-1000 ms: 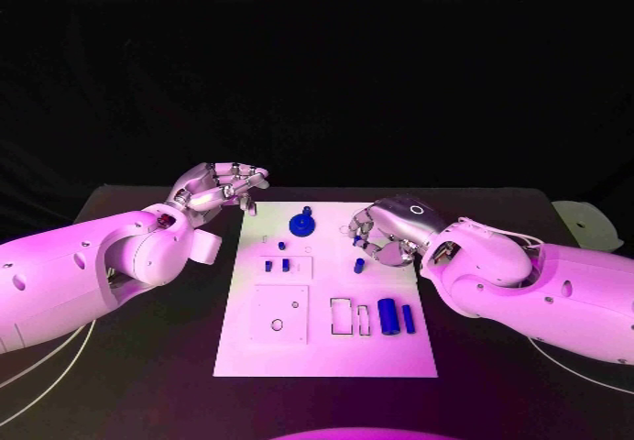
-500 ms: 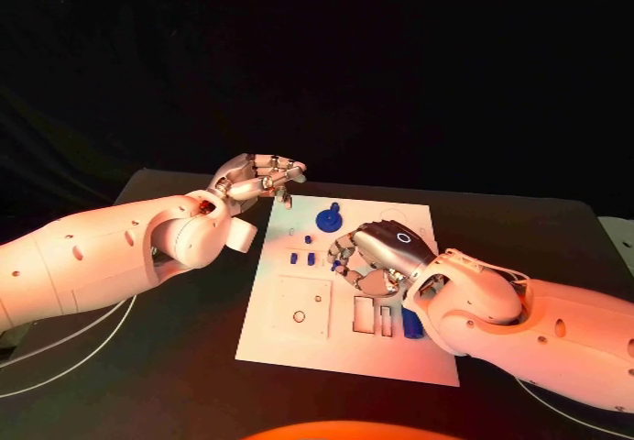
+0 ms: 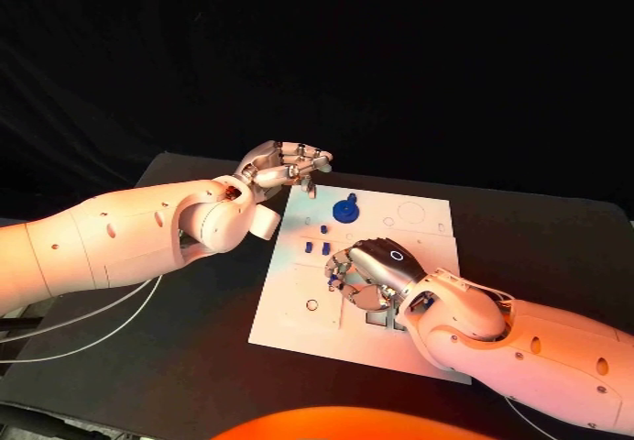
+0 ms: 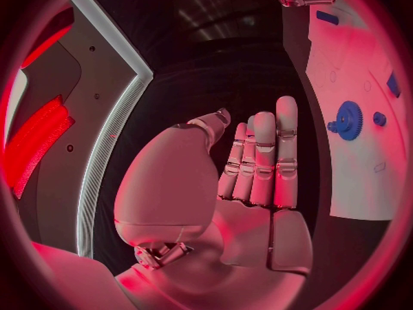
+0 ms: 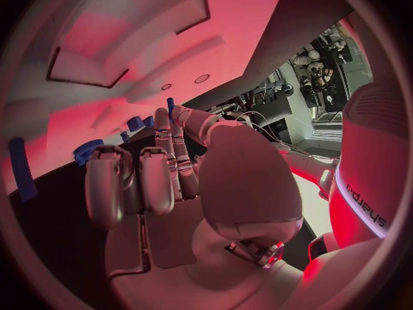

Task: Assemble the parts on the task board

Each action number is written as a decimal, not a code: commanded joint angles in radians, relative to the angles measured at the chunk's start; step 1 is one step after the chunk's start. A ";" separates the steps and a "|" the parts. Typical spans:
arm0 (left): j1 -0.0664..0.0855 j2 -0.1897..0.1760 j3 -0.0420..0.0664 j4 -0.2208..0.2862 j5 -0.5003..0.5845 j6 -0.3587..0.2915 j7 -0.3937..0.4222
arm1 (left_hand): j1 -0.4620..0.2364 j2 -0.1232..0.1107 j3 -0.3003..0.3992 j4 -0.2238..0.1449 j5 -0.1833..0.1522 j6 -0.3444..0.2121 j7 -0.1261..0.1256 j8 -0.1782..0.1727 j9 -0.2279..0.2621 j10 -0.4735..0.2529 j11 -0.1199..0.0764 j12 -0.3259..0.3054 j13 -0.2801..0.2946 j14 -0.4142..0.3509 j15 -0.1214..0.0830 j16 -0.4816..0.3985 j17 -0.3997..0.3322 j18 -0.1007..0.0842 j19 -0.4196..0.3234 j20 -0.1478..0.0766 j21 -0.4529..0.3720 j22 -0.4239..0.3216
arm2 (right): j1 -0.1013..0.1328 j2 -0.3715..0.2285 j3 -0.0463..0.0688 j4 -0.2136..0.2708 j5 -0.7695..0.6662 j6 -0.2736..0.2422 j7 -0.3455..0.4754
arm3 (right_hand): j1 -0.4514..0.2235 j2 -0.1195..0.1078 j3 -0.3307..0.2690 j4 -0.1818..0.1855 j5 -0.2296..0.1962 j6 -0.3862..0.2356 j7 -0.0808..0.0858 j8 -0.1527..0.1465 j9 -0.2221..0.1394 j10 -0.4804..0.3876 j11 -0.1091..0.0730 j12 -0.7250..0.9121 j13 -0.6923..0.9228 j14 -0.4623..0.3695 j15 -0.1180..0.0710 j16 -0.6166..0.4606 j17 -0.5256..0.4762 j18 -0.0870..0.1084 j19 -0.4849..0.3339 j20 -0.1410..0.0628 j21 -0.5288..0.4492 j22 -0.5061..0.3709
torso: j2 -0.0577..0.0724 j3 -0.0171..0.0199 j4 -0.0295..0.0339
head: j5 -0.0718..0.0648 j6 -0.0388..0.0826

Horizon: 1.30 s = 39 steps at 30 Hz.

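The white task board (image 3: 298, 321) lies in the middle of the black table. A blue gear (image 3: 346, 211) stands near its far edge, with two small blue pegs (image 3: 316, 247) a little nearer. My right hand (image 3: 370, 275) hovers low over the board's middle, fingers curled down. In the right wrist view its thumb and a finger pinch a small blue peg (image 5: 169, 105). My left hand (image 3: 286, 166) hangs beyond the board's far left corner, holding nothing, and its empty palm (image 4: 250, 186) shows in the left wrist view.
A blue cylinder (image 3: 397, 323) lies on the board's near right part, partly hidden under my right forearm. Rectangular recesses (image 3: 314, 304) are cut into the board's near right. In the left wrist view the gear (image 4: 348, 120) and the board (image 4: 344, 69) lie beside my left hand.
The head camera has shifted, so the whole scene sits differently. My right hand has carried its peg inward over the board to the plate with round holes. My left hand keeps its place by the far corner.
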 commanded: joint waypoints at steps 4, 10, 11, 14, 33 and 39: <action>0.001 0.006 0.001 0.004 0.005 -0.003 0.004 | 0.004 -0.005 0.006 -0.001 -0.002 -0.008 0.001 -0.006 0.001 -0.009 -0.001 0.006 0.001 -0.004 0.001 -0.002 -0.001 0.006 0.002 0.002 -0.005 -0.002 | -0.011 0.010 -0.002 -0.015 -0.017 0.004 0.014 | -0.003 0.007 -0.003 -0.005 0.006 -0.001 0.002 0.003 0.001 -0.003 -0.006 -0.004 -0.001 0.039 -0.005 0.004 0.000 -0.015 0.026 0.001 0.005 0.176 | -0.001 0.0000 -0.0003 | 0.009 -0.010; 0.001 0.006 0.001 0.002 0.005 -0.001 0.002 | 0.004 -0.005 0.006 -0.001 -0.002 -0.008 0.001 -0.006 0.001 -0.009 -0.001 0.006 0.001 -0.004 0.001 -0.002 -0.001 0.006 0.002 0.002 -0.005 -0.002 | -0.018 0.008 -0.004 -0.020 -0.019 0.009 0.014 | -0.003 0.007 -0.003 -0.005 0.006 -0.001 0.002 0.003 0.001 -0.003 -0.006 -0.004 -0.001 0.039 -0.005 0.004 0.000 -0.015 0.026 0.001 0.005 0.176 | 0.000 0.0012 -0.0014 | 0.015 -0.018; 0.001 0.006 0.001 0.002 0.005 -0.001 0.002 | 0.004 -0.005 0.006 -0.001 -0.002 -0.008 0.001 -0.006 0.001 -0.009 -0.001 0.006 0.001 -0.004 0.001 -0.002 -0.001 0.006 0.002 0.002 -0.005 -0.002 | -0.019 0.007 -0.005 -0.020 -0.021 0.009 0.012 | -0.003 0.007 -0.003 -0.005 0.006 -0.001 0.002 0.003 0.001 -0.003 -0.006 -0.004 -0.001 0.039 -0.005 0.004 0.000 -0.015 0.026 0.001 0.005 0.176 | 0.000 0.0012 -0.0014 | 0.015 -0.018; 0.001 0.005 0.001 0.001 0.005 0.000 0.001 | 0.003 -0.005 0.006 -0.001 -0.002 -0.008 0.001 -0.006 0.001 -0.010 0.000 0.008 0.002 -0.005 0.001 -0.002 -0.001 0.006 0.002 0.002 -0.006 -0.002 | -0.020 0.006 -0.005 -0.023 -0.025 0.009 0.006 | -0.005 0.007 -0.004 -0.004 0.006 -0.002 0.003 0.003 0.001 -0.003 -0.006 -0.005 -0.001 0.039 -0.005 0.005 0.000 -0.015 0.026 0.001 0.005 0.177 | 0.000 0.0010 -0.0014 | 0.014 -0.019; 0.001 0.004 0.001 -0.002 0.005 0.004 -0.003 | 0.002 -0.005 0.007 0.000 -0.002 -0.009 0.002 -0.006 0.002 -0.011 0.000 0.009 0.002 -0.006 0.002 -0.002 -0.002 0.006 0.001 0.003 -0.007 -0.002 | -0.020 0.002 -0.005 -0.023 -0.037 0.042 0.000 | -0.007 0.008 -0.004 -0.004 0.006 -0.002 0.003 0.003 0.002 -0.003 -0.006 -0.006 -0.001 0.039 -0.005 0.004 0.000 -0.015 0.025 0.002 0.005 0.177 | 0.000 0.0001 -0.0010 | 0.015 -0.022; 0.001 0.004 0.001 -0.001 0.005 0.004 -0.004 | 0.002 -0.005 0.007 0.000 -0.002 -0.009 0.002 -0.006 0.002 -0.011 0.000 0.009 0.002 -0.006 0.002 -0.002 -0.002 0.006 0.001 0.003 -0.007 -0.002 | -0.020 0.014 -0.007 -0.025 -0.042 0.085 -0.004 | -0.010 0.006 -0.007 -0.004 0.004 -0.003 0.003 0.003 0.002 -0.003 -0.005 -0.008 -0.001 0.039 -0.004 0.004 -0.001 -0.014 0.025 0.002 0.004 0.177 | 0.000 0.0001 -0.0003 | 0.013 -0.022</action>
